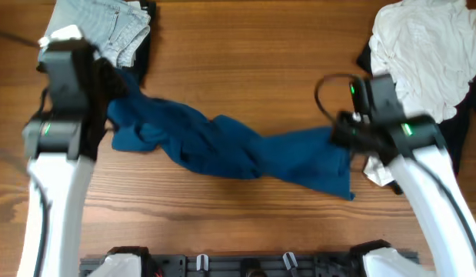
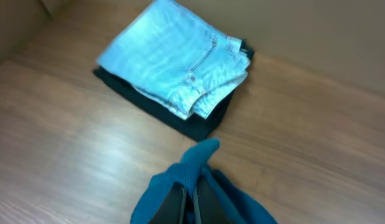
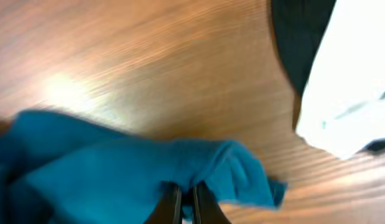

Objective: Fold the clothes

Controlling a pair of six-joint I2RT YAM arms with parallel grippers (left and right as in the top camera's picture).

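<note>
Folded jeans (image 2: 170,62) lie on a black garment (image 2: 201,127), white garment (image 1: 418,54) apart.

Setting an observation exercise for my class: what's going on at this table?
Two robot arms are handling a large deep royal-blue soft fabric garment, which hangs twisted and bunched above the wooden table. The left end effector is shut on one end, the right end effector on the other. No fold is made yet. Folded pale blue denim jeans sit beside the left arm, a crumpled white garment beside the right.
</note>
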